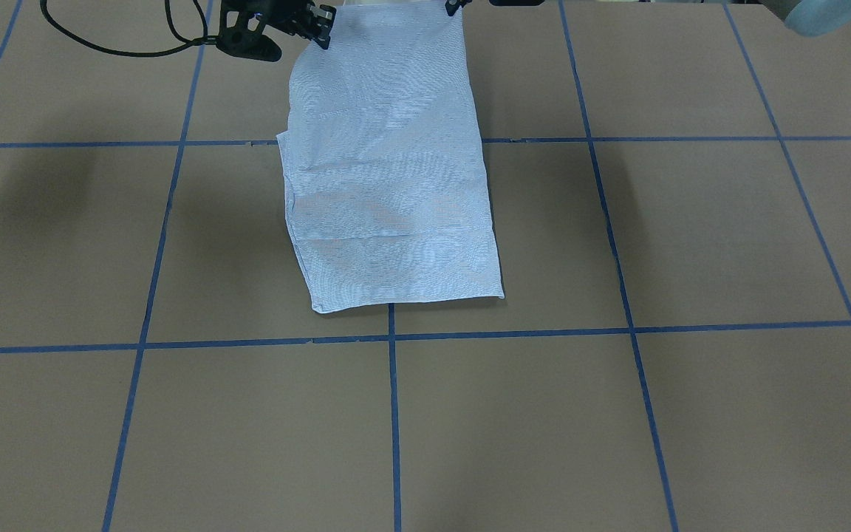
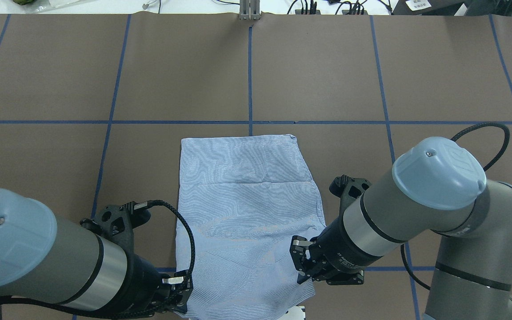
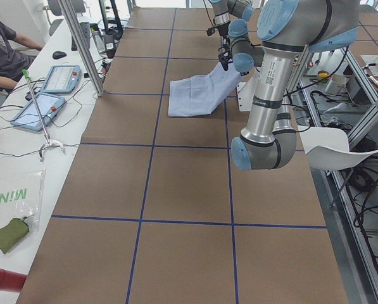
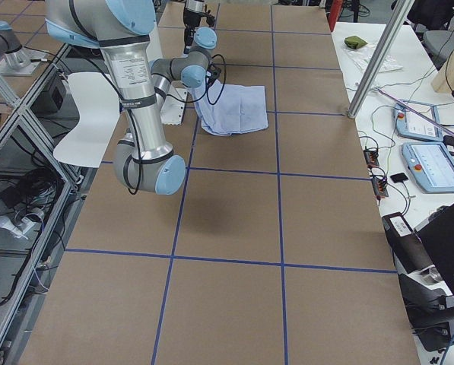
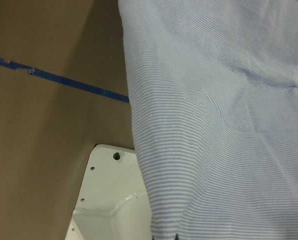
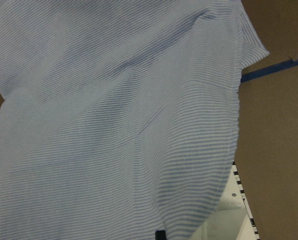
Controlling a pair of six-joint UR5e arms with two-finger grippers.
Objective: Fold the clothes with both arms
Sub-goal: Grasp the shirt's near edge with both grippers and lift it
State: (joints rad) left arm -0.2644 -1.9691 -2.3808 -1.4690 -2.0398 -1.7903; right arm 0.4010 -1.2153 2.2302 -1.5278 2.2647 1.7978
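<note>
Brown and crossed by blue tape lines [image 1: 394, 414], the table [image 1: 691, 222] carries one striped shirt [image 1: 388, 185], folded into a long panel. From the front you see two tools at its end nearest the robot: the right tool [image 1: 320, 31] pinches one corner, the left tool [image 1: 455, 7] the other. Overhead you count two arms, the left arm [image 2: 38, 249] and the right arm [image 2: 416, 200]. From the left end, that edge is held up off the table and the rest lies flat. Each wrist camera gives you striped cloth close up above a white base plate [image 5: 109, 200].
</note>
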